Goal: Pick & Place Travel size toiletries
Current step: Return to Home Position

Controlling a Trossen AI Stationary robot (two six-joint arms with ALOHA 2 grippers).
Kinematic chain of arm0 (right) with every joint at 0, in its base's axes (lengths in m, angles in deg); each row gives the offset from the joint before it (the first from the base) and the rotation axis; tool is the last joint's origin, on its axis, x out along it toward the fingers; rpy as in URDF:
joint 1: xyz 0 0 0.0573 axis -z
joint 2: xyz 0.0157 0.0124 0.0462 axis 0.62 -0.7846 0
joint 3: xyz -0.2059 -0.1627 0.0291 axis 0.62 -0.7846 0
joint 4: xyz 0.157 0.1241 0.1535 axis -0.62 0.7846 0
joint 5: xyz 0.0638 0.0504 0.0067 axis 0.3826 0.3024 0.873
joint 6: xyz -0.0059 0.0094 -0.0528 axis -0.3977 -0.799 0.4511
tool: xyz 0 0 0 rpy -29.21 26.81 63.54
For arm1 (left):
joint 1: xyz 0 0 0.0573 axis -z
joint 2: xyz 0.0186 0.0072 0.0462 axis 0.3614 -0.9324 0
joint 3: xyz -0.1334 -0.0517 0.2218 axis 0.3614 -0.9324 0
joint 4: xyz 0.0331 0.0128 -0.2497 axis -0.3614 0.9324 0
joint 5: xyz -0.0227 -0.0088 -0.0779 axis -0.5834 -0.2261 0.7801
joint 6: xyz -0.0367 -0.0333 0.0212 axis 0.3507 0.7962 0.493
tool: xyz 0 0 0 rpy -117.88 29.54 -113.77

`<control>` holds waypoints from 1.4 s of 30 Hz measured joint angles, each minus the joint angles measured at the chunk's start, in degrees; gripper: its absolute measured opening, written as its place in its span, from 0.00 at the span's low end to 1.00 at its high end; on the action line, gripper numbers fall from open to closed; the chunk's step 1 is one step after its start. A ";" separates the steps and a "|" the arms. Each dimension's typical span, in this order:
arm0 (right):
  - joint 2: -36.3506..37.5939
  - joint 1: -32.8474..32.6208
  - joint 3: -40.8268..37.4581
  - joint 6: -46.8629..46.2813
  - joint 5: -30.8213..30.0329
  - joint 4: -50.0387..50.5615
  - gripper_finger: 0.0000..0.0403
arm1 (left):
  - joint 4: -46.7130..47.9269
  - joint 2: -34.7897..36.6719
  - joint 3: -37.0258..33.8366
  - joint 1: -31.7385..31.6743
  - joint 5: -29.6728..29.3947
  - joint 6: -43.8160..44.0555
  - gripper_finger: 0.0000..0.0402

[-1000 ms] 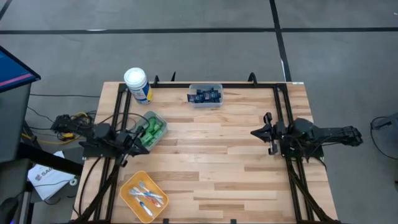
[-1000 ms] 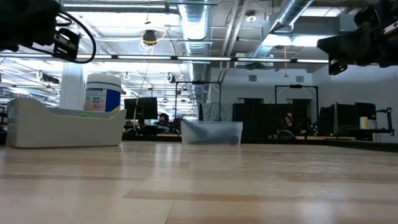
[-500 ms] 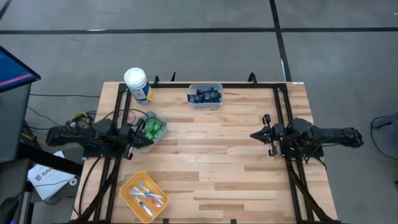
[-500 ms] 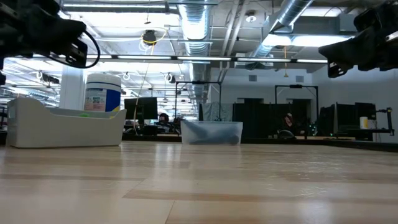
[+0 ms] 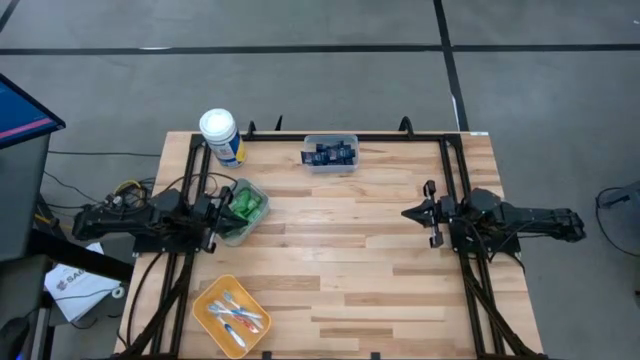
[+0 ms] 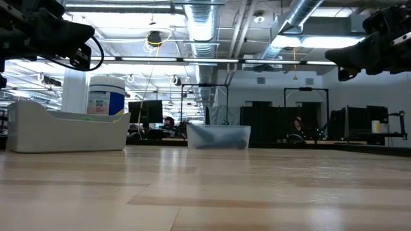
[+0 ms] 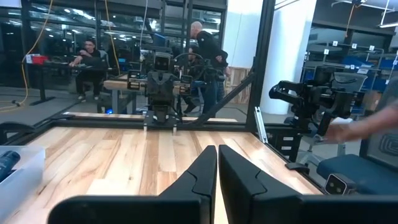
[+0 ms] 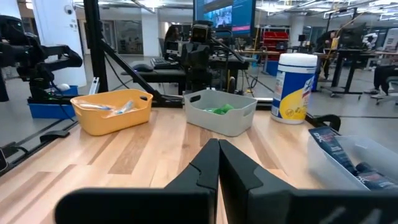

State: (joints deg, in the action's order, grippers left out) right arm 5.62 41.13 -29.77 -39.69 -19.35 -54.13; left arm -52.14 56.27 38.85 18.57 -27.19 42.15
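Observation:
Small green bottles lie in a grey bin left of the table's middle. Dark navy tubes fill a clear bin at the far edge. Toothbrushes lie in a yellow bin near the near-left corner. My left gripper hovers shut at the grey bin's left side, raised above the table; its shut fingers show in the left wrist view. My right gripper waits shut over the table's right part, also raised.
A big white canister with a blue-yellow label stands at the far-left corner, behind the grey bin. Black frame rails run along the table's left, right and far edges. Bare wood lies between the arms. People are in the room beyond.
My left arm has moved its gripper a little toward the table's far edge, keeping it at the grey bin's left side and at about the same height. The bins and their contents have stayed put.

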 joint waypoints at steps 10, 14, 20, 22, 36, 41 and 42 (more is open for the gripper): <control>0.00 0.00 0.00 -0.02 0.00 0.00 0.00 | -0.28 0.00 0.00 0.00 -0.02 0.00 0.03; 0.00 -0.02 0.00 -0.02 0.00 0.00 0.00 | -0.49 0.00 0.00 0.00 -0.02 -0.02 0.03; -0.01 -0.02 0.00 -0.02 0.00 0.00 0.00 | -0.58 0.00 0.00 0.00 -0.04 0.00 0.03; 0.00 -0.02 0.00 -0.02 0.00 0.00 0.00 | -0.70 0.00 0.00 0.00 -0.04 0.00 0.03; 0.00 -0.04 0.00 -0.02 0.00 0.00 0.00 | -1.28 0.00 0.00 0.00 -0.04 0.00 0.03; 0.00 -0.04 0.00 -0.02 0.00 -0.02 0.00 | -1.32 0.00 0.00 0.00 -0.04 0.00 0.04; 0.00 -0.04 0.00 -0.02 0.00 -0.02 0.00 | -1.34 0.00 0.00 0.00 -0.04 -0.01 0.04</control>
State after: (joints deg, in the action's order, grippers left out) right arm 5.62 41.08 -29.77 -39.71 -19.34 -54.15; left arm -53.48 56.27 38.85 18.57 -27.24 42.14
